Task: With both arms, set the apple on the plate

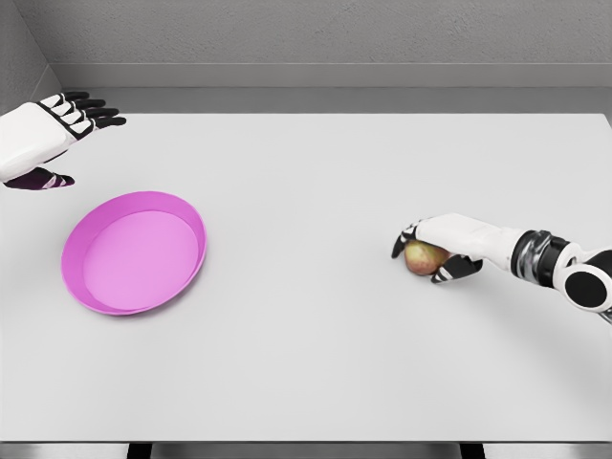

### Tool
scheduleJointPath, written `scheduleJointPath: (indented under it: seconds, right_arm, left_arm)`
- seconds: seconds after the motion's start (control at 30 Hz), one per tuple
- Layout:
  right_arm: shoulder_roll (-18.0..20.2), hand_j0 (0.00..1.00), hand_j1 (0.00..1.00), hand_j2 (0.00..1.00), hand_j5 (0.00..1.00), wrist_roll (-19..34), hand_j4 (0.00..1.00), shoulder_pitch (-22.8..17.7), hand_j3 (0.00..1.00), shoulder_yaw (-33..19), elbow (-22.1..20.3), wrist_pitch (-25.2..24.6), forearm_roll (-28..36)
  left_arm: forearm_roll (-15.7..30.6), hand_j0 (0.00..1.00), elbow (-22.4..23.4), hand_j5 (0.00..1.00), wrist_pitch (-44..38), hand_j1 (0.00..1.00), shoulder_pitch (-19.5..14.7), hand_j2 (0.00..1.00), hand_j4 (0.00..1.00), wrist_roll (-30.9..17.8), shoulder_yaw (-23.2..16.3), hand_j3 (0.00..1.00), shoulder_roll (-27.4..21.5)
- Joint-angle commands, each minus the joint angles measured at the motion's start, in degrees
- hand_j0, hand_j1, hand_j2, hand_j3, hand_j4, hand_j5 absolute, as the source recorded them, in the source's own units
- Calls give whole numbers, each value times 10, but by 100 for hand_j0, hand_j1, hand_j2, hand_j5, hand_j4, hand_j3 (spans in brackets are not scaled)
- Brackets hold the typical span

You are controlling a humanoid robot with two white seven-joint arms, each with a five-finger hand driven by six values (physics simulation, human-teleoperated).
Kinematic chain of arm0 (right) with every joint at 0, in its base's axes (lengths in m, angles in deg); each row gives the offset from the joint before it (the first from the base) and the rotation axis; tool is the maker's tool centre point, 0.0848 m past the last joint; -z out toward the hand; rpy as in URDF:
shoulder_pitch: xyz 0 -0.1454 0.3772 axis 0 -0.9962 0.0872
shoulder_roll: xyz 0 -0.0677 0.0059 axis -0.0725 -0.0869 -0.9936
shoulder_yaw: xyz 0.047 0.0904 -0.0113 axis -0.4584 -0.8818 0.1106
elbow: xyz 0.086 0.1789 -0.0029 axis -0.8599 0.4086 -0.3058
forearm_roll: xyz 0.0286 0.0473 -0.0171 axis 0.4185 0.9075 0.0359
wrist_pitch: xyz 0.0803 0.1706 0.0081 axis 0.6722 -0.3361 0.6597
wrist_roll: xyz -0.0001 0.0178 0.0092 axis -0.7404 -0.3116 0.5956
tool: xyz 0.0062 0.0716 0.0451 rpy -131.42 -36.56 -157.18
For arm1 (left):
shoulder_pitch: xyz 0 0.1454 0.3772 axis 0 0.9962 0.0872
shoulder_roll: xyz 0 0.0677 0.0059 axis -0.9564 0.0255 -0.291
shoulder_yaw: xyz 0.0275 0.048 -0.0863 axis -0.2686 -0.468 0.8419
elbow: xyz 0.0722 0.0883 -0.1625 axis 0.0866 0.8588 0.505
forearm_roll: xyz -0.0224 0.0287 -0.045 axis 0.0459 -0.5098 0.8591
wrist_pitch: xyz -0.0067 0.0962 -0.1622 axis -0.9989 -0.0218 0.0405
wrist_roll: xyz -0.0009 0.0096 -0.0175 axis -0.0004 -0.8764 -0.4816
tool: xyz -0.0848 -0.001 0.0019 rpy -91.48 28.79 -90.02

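You see right hand (435, 251) closed around apple (422, 258) on table (335, 363); left hand (48, 134) open, empty, behind pink plate (196, 229)

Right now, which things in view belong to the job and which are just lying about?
Belongs to the job:
apple, under the right hand
pink plate, nothing on it
left hand, open beyond the plate

Just there:
white table only

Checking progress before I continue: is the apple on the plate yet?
No, the apple sits on the table under the right hand, far from the empty pink plate.
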Motion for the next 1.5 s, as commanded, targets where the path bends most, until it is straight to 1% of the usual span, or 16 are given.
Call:
scheduleJointPath:
  seconds: [0.0, 0.2, 0.27, 0.53, 0.6, 0.63, 0.77, 0.9, 1.07, 1.17, 1.27, 1.47]
  right_arm:
    - [0, 48, 48, 48, 48, 4, 48, 0, 48, 4, 1, 0, -1]
    - [-2, 49, 49, 49, 49, 10, 49, 7, 49, 0, -4, 0, -3]
    - [-2, 48, 48, 48, 48, 16, 48, 7, 48, -12, -4, 0, -3]
    - [-11, 48, 48, 48, 48, 22, 48, 25, 48, -16, -4, 4, -1]
    - [-30, 48, 48, 48, 48, 22, 48, 29, 48, -15, -4, 12, -1]
    - [-32, 46, 46, 46, 46, 22, 46, 32, 46, -15, -4, 18, -1]
    - [-63, 46, 46, 46, 46, 28, 46, 48, 46, -14, -4, 30, -1]
    - [-90, 46, 46, 46, 46, 28, 46, 53, 46, -10, -4, 46, -1]
    - [-139, 47, 47, 47, 47, 36, 47, 55, 47, 3, -4, 47, -1]
    - [-149, 47, 47, 47, 47, 35, 47, 57, 47, 9, -4, 47, -1]
    - [-173, 47, 47, 47, 47, 36, 47, 57, 47, 10, -4, 47, -1]
    - [-199, 47, 47, 47, 47, 36, 47, 74, 47, 22, -3, 43, -1]
  left_arm:
    - [4, 100, 0, 100, 0, 100, 0, 100, 100, 0, 1, 100, 0]
    - [4, 100, 0, 100, 0, 100, 0, 100, 100, 0, 1, 100, -1]
    - [5, 100, 0, 100, 0, 100, 0, 100, 100, 0, 1, 100, -1]
    - [4, 100, 0, 100, 0, 100, 0, 100, 100, 0, 1, 100, -1]
    - [4, 100, 0, 100, 0, 100, 0, 100, 100, 0, 1, 100, -1]
    - [4, 100, 0, 100, 0, 100, 0, 100, 100, 0, 1, 100, -1]
    - [4, 100, 0, 100, 0, 100, 0, 100, 100, 0, 1, 100, -2]
    - [4, 100, 0, 100, 0, 100, 0, 100, 100, 0, 1, 100, -2]
    - [4, 100, 0, 100, 0, 100, 0, 100, 100, 0, 1, 100, -2]
    - [4, 100, 0, 100, 0, 100, -1, 100, 100, 0, 1, 100, -2]
    - [3, 100, -1, 100, 0, 100, 0, 100, 100, -1, 0, 100, -1]
    - [3, 100, -1, 100, 0, 100, 0, 100, 100, -1, 0, 100, -1]
